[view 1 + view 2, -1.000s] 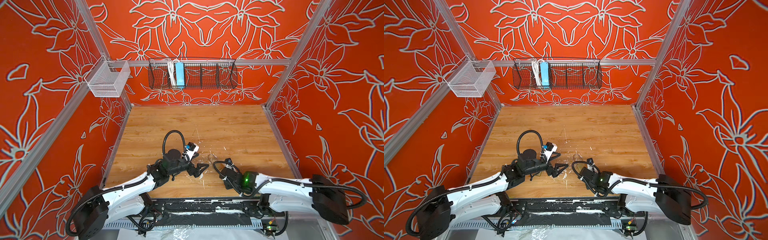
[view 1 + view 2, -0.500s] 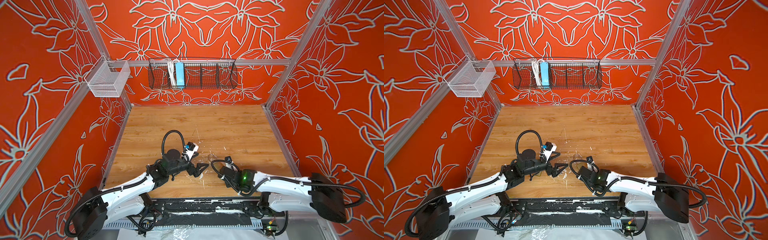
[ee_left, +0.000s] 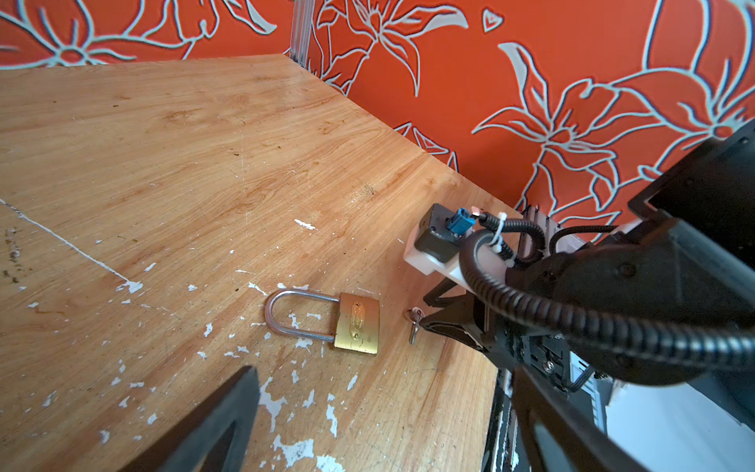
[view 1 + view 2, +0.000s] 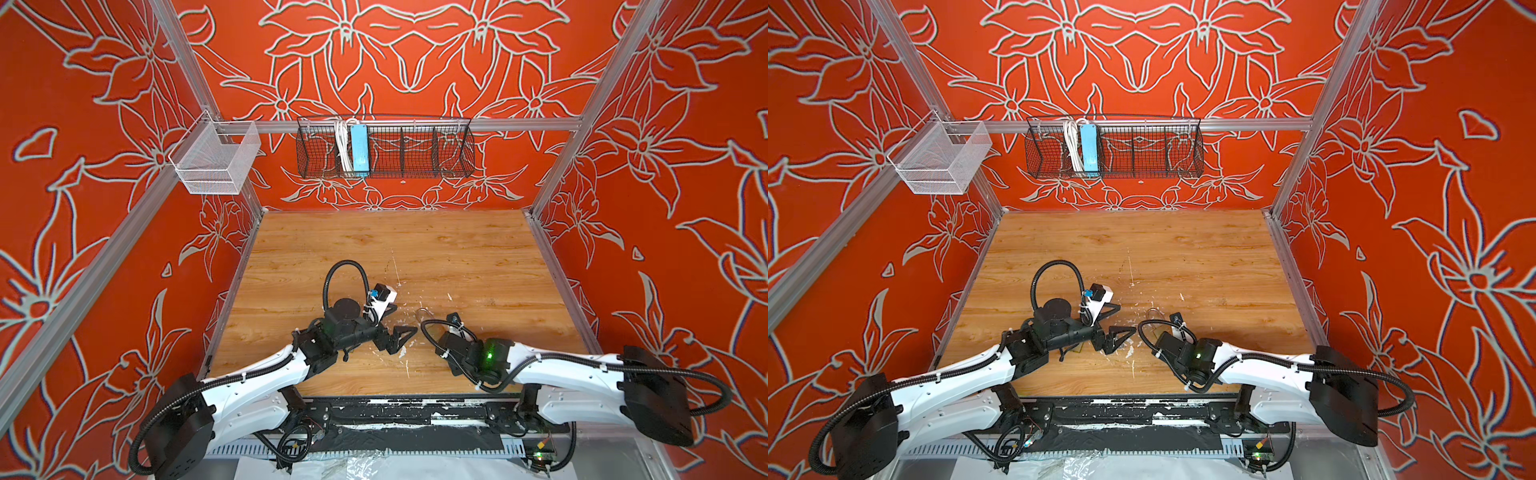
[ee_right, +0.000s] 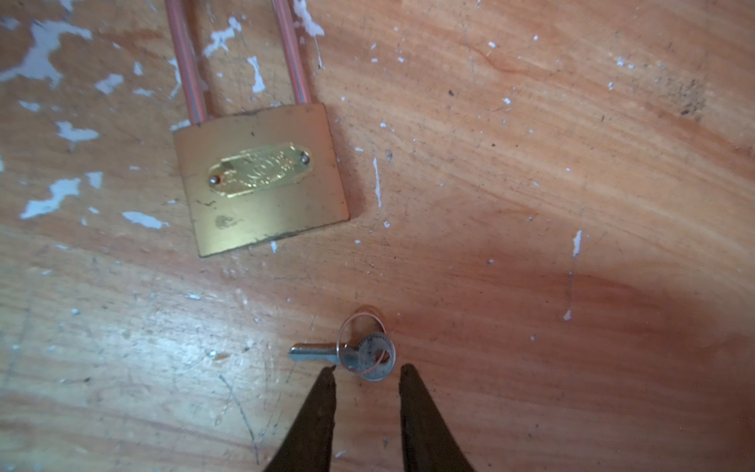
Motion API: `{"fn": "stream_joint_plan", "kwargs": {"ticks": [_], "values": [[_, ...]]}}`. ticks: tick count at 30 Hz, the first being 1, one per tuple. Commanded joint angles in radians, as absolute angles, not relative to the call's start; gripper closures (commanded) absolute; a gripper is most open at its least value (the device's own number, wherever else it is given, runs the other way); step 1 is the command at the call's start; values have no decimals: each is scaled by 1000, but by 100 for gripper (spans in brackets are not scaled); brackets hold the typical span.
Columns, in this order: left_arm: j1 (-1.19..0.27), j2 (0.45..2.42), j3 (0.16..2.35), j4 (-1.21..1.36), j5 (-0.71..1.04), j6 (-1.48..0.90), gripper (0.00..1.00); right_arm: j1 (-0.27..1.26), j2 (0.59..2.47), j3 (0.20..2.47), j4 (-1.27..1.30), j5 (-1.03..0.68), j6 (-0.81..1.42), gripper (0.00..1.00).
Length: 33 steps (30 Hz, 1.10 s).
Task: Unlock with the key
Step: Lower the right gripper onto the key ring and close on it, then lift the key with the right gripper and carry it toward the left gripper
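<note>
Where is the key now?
In the right wrist view, the key lies on the table just ahead of the right tool, near the base of the padlock.

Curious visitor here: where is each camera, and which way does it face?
Top views: overhead in front, facing down at the table; both arms show.
Left wrist: on left arm, facing the padlock; own finger, right arm show.
Right wrist: above the key, facing down; own fingertips show.
Shared: both wrist views show padlock and key.
</note>
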<state>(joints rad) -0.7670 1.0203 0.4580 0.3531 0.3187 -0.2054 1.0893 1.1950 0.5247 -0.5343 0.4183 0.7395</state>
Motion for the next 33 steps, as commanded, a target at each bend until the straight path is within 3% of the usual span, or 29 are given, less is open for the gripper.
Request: {"fn": "stream_joint_plan", "kwargs": {"ticks": [1, 18, 24, 29, 33], "values": [[-770, 1003, 446, 362, 318, -198, 4, 1096, 1239, 580, -551, 434, 747, 70], [-770, 1005, 448, 364, 321, -199, 4, 1097, 1381, 651, -663, 508, 822, 72], [-770, 1003, 446, 363, 320, -199, 4, 1095, 1362, 636, -639, 505, 817, 76], [-770, 1001, 445, 362, 319, -199, 4, 1092, 1338, 612, -620, 506, 818, 89], [-770, 1000, 445, 362, 318, -199, 4, 1088, 1307, 587, -595, 502, 821, 91]]}}
